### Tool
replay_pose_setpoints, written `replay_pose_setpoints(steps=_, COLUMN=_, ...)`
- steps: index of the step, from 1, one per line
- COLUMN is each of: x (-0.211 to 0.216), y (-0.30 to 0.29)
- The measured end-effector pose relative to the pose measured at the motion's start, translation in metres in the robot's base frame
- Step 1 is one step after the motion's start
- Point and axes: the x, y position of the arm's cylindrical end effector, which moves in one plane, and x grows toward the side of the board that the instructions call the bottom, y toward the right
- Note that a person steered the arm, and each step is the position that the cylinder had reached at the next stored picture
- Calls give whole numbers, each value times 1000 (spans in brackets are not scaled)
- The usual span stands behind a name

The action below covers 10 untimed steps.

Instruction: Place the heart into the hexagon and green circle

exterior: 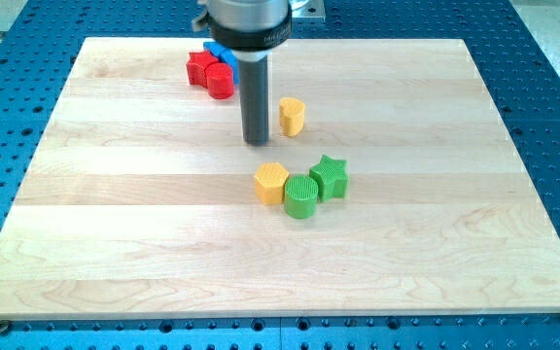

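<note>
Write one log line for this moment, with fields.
tool: my tip left of yellow heart, apart | goal: heart touching yellow hexagon and green circle | heart: not yet there

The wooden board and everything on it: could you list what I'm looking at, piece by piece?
Pale wooden board: one, light wood, fills most of the view.
Blue perforated table: one, blue, under and around the board.
Yellow heart block: one, yellow, just above the board's centre.
Yellow hexagon block: one, yellow, centre, touching the green circle's left side.
Green circle block: one, green, centre, between hexagon and star.
Green star block: one, green, to the view's right of the circle.
Red blocks: apparently two, red, near the view's top; shapes unclear.
Blue blocks: two, blue, behind the red ones, partly hidden.
My tip: one, dark rod end, just left of the heart.
</note>
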Motion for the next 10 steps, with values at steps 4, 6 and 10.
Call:
replay_pose_setpoints(steps=4, x=15, y=145)
replay_pose_setpoints(steps=6, x=-28, y=128)
replay_pose_setpoints(steps=10, x=32, y=13)
